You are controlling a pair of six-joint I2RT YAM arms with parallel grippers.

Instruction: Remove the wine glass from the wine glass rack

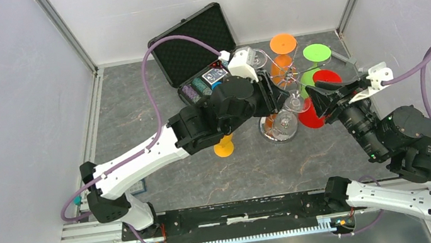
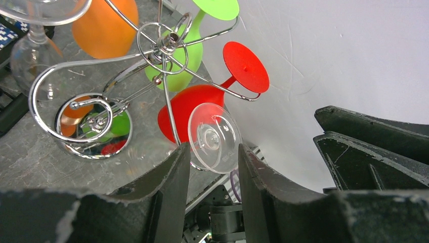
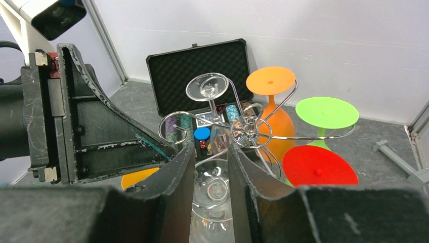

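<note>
Wine glass [image 2: 215,136], the clear one, hangs bowl-down on the near side of the wine glass rack [image 2: 167,43], with its foot up at the end of one wire arm, above the mirrored base. At that foot sits the left gripper [image 2: 213,152], jaws part-spread, one on either side of the disc, whose rim fills the gap. Whether the pads touch it, I cannot tell. Facing it from the opposite side is the right gripper [image 3: 211,152], jaws narrowly apart, with the clear bowl showing in the slot; contact cannot be told there either. Step in hand, by my judgement: securing the glass, which is not yet off the hook. The next move calls for a sure hold, then drawing the stem out along the open end of the hook rather than straight up, keeping off the red glass [image 2: 189,109] just beside it. The left wrist view gives the foot, hook and base, but hides the bowl. The right wrist view gives the bowl, a second clear glass [image 3: 207,86] on a far hook, and the open black chip case [image 3: 202,71] behind. The top view shows both arms converging over the worktop [image 1: 153,105], with the jaws of both in view.
</note>
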